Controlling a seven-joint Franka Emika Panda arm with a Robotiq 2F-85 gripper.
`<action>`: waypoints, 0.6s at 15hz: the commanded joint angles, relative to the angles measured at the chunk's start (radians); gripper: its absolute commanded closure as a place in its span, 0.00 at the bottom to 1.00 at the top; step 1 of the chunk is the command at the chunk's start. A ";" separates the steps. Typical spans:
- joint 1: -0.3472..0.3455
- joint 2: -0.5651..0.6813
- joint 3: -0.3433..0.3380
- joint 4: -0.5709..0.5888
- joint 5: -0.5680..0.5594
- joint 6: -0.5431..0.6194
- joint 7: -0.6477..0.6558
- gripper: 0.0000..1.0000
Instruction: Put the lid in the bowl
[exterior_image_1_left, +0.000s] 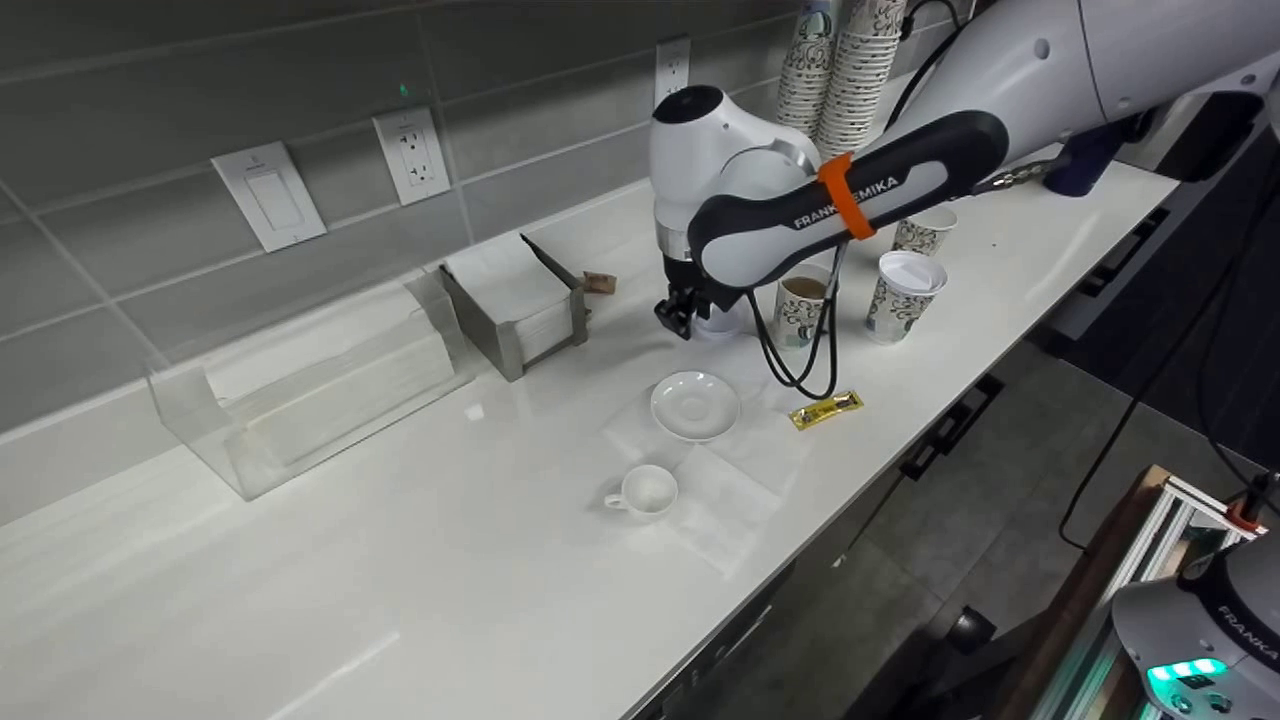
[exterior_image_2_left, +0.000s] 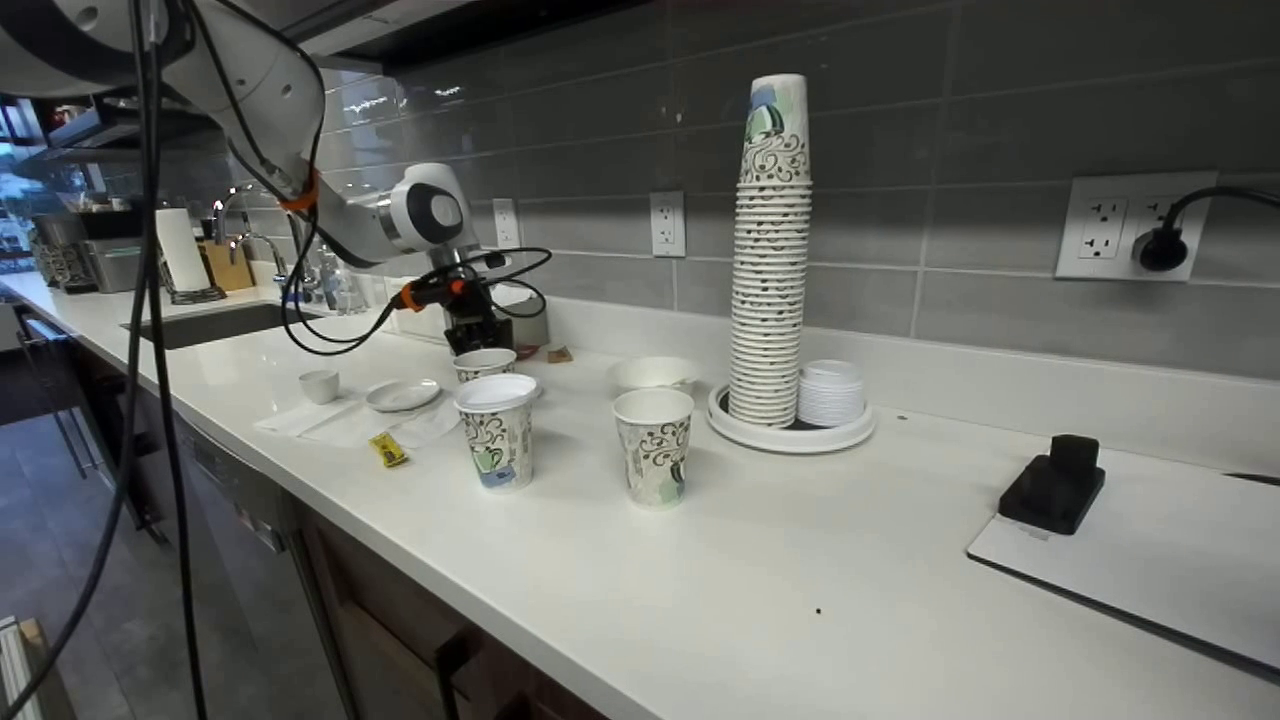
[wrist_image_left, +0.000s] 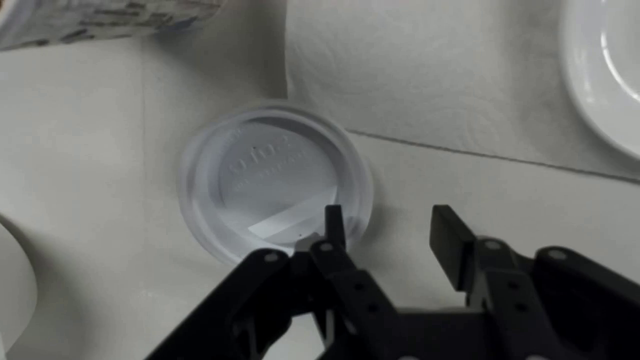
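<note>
End effector (wrist_image_left: 389, 227): partly open, with nothing held; its two fingertips (wrist_image_left: 334, 225) are set well apart, and one is seen across the edge of the lid (wrist_image_left: 275, 167), though whether contact is made cannot be told.
Paper cups: three single ones are counted, all upright; brown contents are seen in one (exterior_image_1_left: 800, 322), another is topped by a white cover (exterior_image_1_left: 910, 270), and the third (exterior_image_2_left: 653, 460) is uncovered.
Cup stacks: two (exterior_image_1_left: 858, 90) are seen in an exterior view.
Tableware: one white mug (exterior_image_1_left: 648, 495) and one saucer (exterior_image_1_left: 695, 408) are set near each other.
Packets: one yellow (exterior_image_1_left: 826, 410), one brown (exterior_image_1_left: 600, 283).
Bowl (exterior_image_2_left: 652, 376): one, white, set upright near the wall.
Lid's place: laid on the bench (exterior_image_1_left: 400, 560), apart from the bowl, by the corner of a paper sheet (wrist_image_left: 415, 70).
Lid's look: round, whitish, slightly see-through; rim raised, lettering embossed, a bright band seen across it.
</note>
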 joint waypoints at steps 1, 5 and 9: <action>0.004 0.018 -0.009 0.016 0.012 0.003 0.004 0.47; -0.001 0.026 -0.017 0.019 0.016 -0.002 0.006 0.54; 0.001 0.028 -0.024 0.020 0.012 -0.001 0.010 0.94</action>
